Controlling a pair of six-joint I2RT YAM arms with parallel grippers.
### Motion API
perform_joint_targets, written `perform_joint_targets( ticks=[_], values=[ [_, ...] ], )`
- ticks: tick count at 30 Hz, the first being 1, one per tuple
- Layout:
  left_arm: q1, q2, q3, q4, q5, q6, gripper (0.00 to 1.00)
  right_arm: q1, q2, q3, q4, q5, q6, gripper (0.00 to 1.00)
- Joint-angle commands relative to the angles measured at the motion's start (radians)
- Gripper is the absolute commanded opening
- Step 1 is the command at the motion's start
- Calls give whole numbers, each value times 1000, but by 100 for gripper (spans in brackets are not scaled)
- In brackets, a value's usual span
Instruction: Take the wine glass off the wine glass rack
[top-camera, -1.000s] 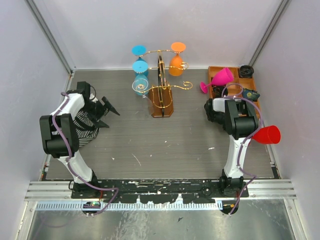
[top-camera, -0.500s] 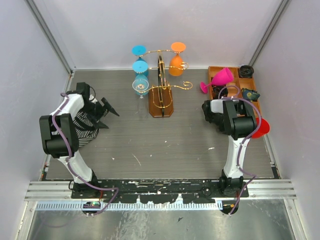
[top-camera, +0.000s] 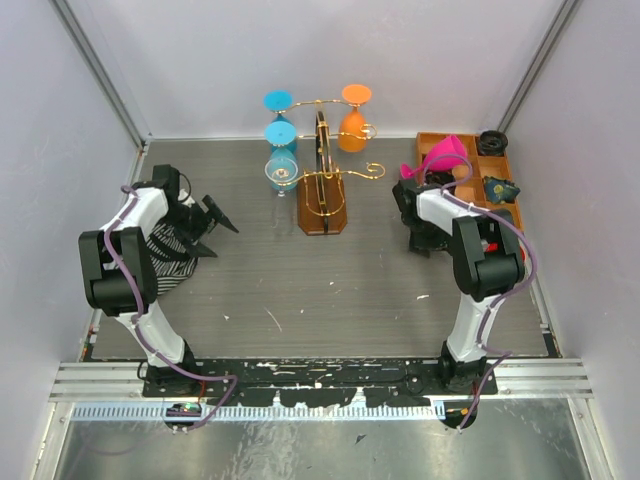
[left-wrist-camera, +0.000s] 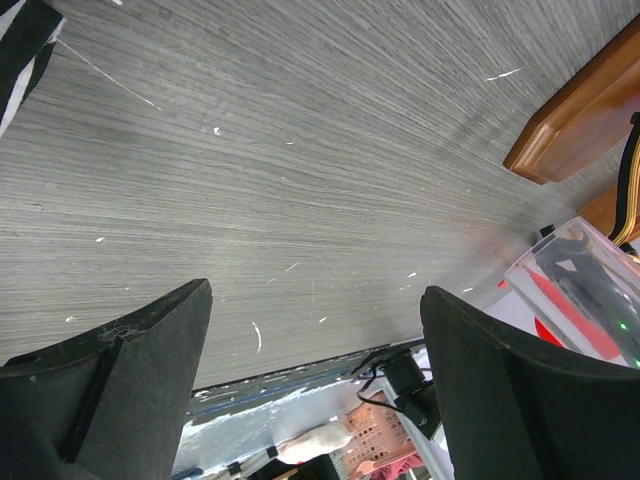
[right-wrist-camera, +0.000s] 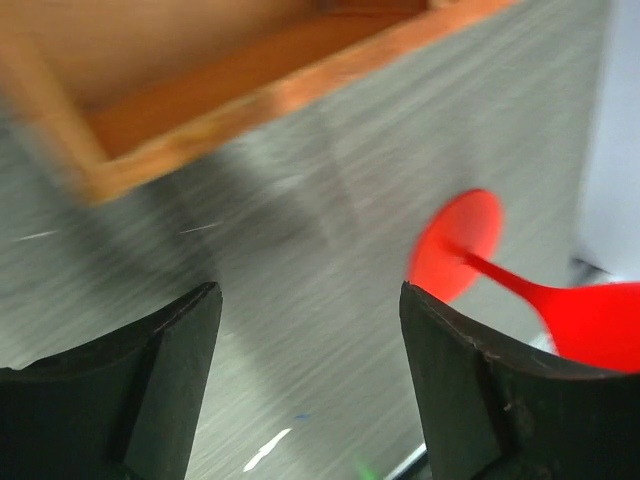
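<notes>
Four glasses hang on the wine glass rack (top-camera: 322, 212): two blue wine glasses (top-camera: 281, 135), a clear one (top-camera: 281, 170) just below them, and an orange one (top-camera: 352, 132) on the opposite arm. Off the rack, we count a pink glass (top-camera: 442, 152) at the compartment tray (right-wrist-camera: 250, 95) and a red glass (right-wrist-camera: 595, 325) lying on its side on the bench (left-wrist-camera: 300, 150) near that tray. We judge the task part done, the hanging glasses remaining. Right gripper (right-wrist-camera: 308, 300): jaws spread wide, nothing between them, red glass lying outside one finger. Left gripper (left-wrist-camera: 318, 295): jaws likewise spread and unloaded, over bare bench, well apart from the rack.
</notes>
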Motion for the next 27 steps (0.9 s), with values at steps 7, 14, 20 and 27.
perform_joint_targets(
  ticks=[7, 14, 20, 27],
  values=[
    [7, -26, 1, -14, -7, 18, 93, 6, -176, 160, 85, -388, -4, 79],
    [6, -35, 2, -20, -6, 19, 93, -151, -202, 390, 78, -474, -57, 78],
    [7, -39, 4, -23, -5, 15, 92, -281, -76, 603, 135, -612, -148, 73],
    [6, -57, -2, -32, -17, 18, 92, -318, 93, 769, 198, -632, -174, 69]
  ],
)
